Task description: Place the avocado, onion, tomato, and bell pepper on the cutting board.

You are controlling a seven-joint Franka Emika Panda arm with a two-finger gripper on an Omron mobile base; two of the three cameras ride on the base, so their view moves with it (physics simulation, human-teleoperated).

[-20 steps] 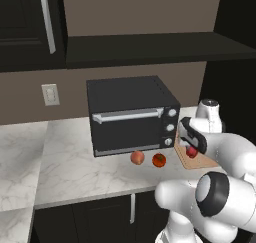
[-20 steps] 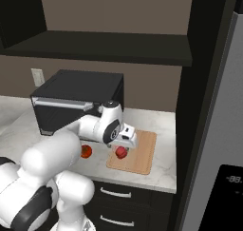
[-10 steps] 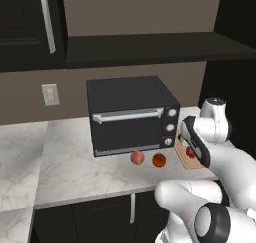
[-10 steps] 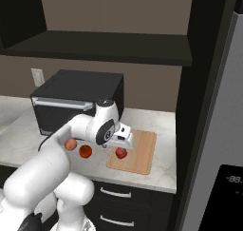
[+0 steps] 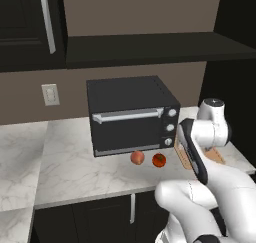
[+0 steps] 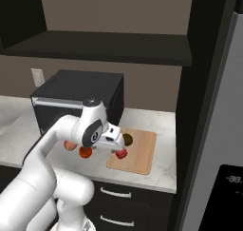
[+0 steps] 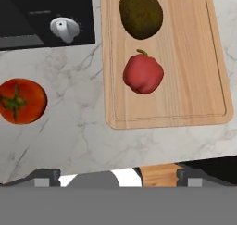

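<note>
The tan cutting board lies right of the toaster oven, also seen in the right base view. On it rest the dark olive avocado and the red bell pepper. An orange-red tomato sits on the marble counter left of the board. Further left lies the pale peach onion. My gripper hangs open above the board's near left corner, with nothing between its fingers.
The black toaster oven stands at the back, its knob close to the board's far left corner. The counter's front edge runs just below the board. A tall dark fridge panel bounds the right side.
My hand has drawn back and to the left from over the bell pepper, and the arm has swung its elbow. The jaws stand a touch wider. The produce has not moved.
</note>
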